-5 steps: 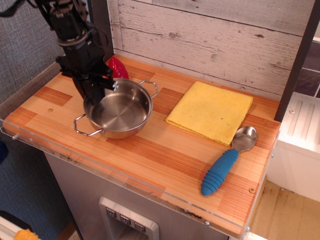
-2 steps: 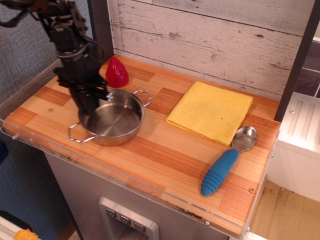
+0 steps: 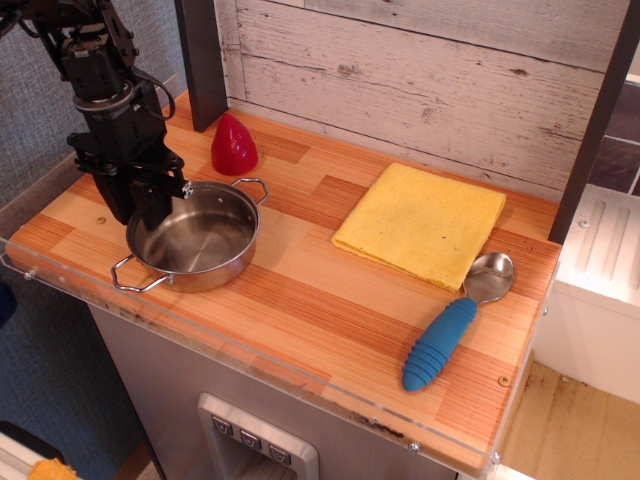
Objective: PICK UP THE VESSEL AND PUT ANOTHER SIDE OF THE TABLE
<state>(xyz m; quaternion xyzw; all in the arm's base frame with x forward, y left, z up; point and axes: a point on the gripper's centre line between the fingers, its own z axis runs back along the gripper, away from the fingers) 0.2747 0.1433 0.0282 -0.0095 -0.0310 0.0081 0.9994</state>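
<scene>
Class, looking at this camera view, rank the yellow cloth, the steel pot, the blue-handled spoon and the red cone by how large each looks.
1. yellow cloth
2. steel pot, a little smaller
3. blue-handled spoon
4. red cone, clearly smallest, though farthest from the camera

The vessel is a shiny, shallow steel pot (two wire loop handles), upright and empty. It sits near the left front edge of the striped wooden table.
</scene>
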